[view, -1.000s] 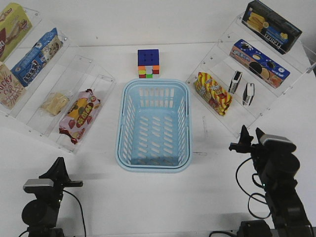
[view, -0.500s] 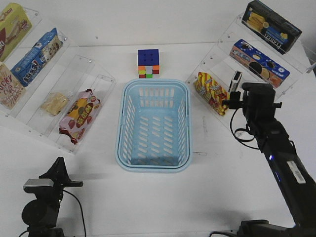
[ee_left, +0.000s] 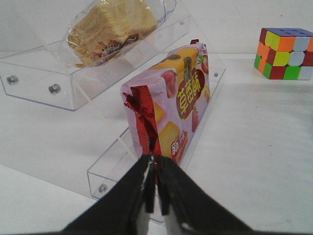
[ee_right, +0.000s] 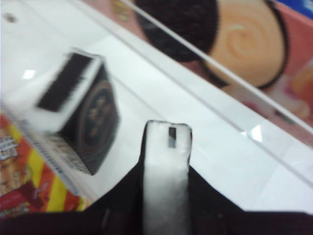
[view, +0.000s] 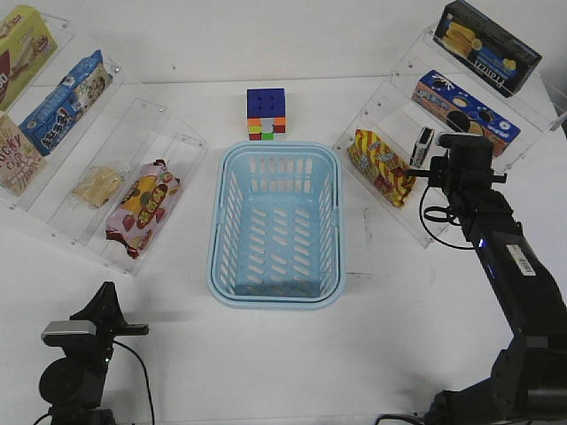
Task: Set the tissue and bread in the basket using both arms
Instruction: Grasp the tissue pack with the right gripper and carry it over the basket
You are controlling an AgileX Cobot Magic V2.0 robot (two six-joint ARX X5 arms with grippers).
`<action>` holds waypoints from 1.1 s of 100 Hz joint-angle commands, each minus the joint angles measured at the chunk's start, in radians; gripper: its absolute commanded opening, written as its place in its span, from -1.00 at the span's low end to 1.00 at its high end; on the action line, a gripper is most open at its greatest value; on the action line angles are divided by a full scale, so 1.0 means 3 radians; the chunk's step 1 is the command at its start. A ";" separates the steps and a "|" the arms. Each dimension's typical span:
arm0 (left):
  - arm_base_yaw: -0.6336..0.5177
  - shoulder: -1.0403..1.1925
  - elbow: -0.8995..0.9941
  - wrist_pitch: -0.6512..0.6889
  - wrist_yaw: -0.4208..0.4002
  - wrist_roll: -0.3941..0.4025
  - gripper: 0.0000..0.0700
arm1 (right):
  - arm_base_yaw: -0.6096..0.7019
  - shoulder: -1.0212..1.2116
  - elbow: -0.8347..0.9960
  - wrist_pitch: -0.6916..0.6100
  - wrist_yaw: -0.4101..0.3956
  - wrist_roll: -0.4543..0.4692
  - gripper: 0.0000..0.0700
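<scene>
White tabletop holds our empty basket (view: 275, 221); bread (view: 98, 186) waits shelved beyond the clenched left gripper (ee_left: 155, 188), while our right gripper (ee_right: 167, 161) clamps one tissue (ee_right: 167, 147) at its shelf.

Colour cube (view: 267, 114) sits on the white counter (view: 292, 354). Left clear shelves (view: 155, 115): pink-red snack packet (view: 142, 207), blue box (view: 64, 102). Right shelves (view: 399, 71): yellow-red striped bag (view: 381, 166), blue cookie box (view: 465, 112), dark box (view: 489, 46).
</scene>
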 commanded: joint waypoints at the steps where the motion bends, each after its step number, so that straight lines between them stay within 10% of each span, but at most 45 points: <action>1: -0.0003 -0.0006 -0.0065 0.0036 -0.0008 -0.0017 -1.00 | 0.0013 -0.0209 0.0083 0.0041 -0.0065 -0.0001 -0.99; 42: -0.0003 -0.0006 -0.0065 0.0034 -0.0008 -0.0017 -1.00 | 0.0809 -0.1086 0.0081 -0.0122 -0.1937 0.0276 -0.99; 58: -0.0003 -0.0006 -0.0065 0.0052 -0.0008 0.0031 -1.00 | 0.1573 -0.0882 0.0081 -0.0245 -0.1822 0.0003 -0.95; 72: -0.0003 -0.0006 -0.0061 0.0053 -0.0008 0.0031 -1.00 | 0.1904 -0.0670 0.0081 -0.0284 -0.1619 -0.0071 -0.13; 85: -0.0003 -0.0006 -0.0061 0.0057 -0.0005 -0.0014 -1.00 | 0.1979 -0.0651 0.0081 -0.0221 -0.1471 -0.0100 -0.03; 95: -0.0003 -0.0006 -0.0061 0.0058 0.0011 -0.0228 -1.00 | 0.1901 -0.0800 0.0083 -0.0196 -0.1339 -0.0125 -0.11; 110: -0.0003 -0.0006 -0.0060 0.0061 0.0018 -0.0866 -1.00 | 0.1564 -0.1108 0.0074 -0.0364 -0.1129 -0.0121 -1.00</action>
